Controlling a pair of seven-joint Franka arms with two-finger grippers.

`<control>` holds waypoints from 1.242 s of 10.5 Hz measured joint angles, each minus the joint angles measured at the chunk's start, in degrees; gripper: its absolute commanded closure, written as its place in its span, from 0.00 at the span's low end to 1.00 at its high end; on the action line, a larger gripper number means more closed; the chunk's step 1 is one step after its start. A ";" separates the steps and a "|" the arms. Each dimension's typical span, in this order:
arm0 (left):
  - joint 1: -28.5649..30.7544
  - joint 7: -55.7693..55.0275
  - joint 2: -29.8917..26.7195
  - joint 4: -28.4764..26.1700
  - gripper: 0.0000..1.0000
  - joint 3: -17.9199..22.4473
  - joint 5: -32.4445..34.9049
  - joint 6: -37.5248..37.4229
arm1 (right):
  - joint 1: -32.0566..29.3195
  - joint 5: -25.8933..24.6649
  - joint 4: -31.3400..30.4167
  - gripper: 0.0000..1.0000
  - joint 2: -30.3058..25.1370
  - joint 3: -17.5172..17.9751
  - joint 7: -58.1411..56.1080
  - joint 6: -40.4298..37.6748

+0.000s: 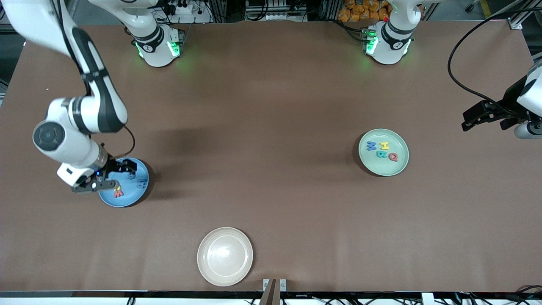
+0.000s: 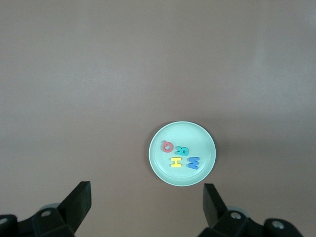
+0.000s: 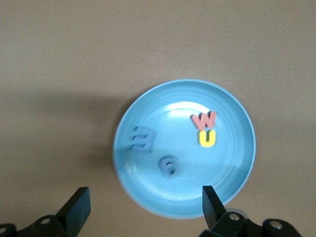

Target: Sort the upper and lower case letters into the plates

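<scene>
The blue plate [image 1: 134,195] lies at the right arm's end and holds a red w [image 1: 118,194], a yellow u [image 1: 118,187] and two blue letters [image 1: 142,183]. My right gripper [image 1: 115,176] hangs open and empty over its rim. In the right wrist view [image 3: 145,197] the plate [image 3: 222,163] shows with the red w [image 3: 204,119] and yellow u [image 3: 207,138]. The pale green plate [image 1: 396,167] holds a blue M [image 1: 371,146], yellow H [image 1: 384,146], teal R [image 1: 382,155] and red Q [image 1: 393,157]. My left gripper [image 1: 470,120] waits open over bare table; its wrist view [image 2: 147,195] shows that plate [image 2: 202,143].
A cream-white plate [image 1: 225,256] lies empty near the table's front edge, nearer to the front camera than both other plates. A black cable [image 1: 459,76] loops over the table at the left arm's end. The brown table top [image 1: 262,140] stretches between the plates.
</scene>
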 measured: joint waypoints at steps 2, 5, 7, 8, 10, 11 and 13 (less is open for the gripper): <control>-0.05 0.00 0.01 0.00 0.00 0.01 0.00 0.00 | 0.51 0.25 -1.84 0.00 -7.20 -0.01 0.00 -2.90; 0.07 0.00 0.01 -0.01 0.00 0.11 0.00 0.00 | 0.55 2.10 7.33 0.00 -14.16 -0.88 -0.33 -17.55; -0.02 0.00 0.01 0.01 0.00 0.11 0.00 0.00 | 0.55 7.52 16.57 0.00 -14.82 -1.02 -0.53 -29.47; -0.08 0.00 0.00 0.02 0.00 0.10 0.00 0.01 | 0.55 8.80 20.61 0.00 -14.81 -1.09 -0.53 -33.95; -0.20 0.00 0.00 0.10 0.00 0.06 0.23 0.03 | 0.55 9.16 26.10 0.00 -14.79 -1.18 -0.53 -37.97; -0.21 0.00 0.00 0.15 0.00 0.06 0.34 0.03 | 0.55 9.16 27.28 0.00 -14.76 -1.23 -0.53 -38.78; -0.19 0.00 0.00 0.18 0.00 0.07 0.38 0.03 | 0.55 8.81 28.31 0.00 -14.52 -1.55 -0.54 -40.17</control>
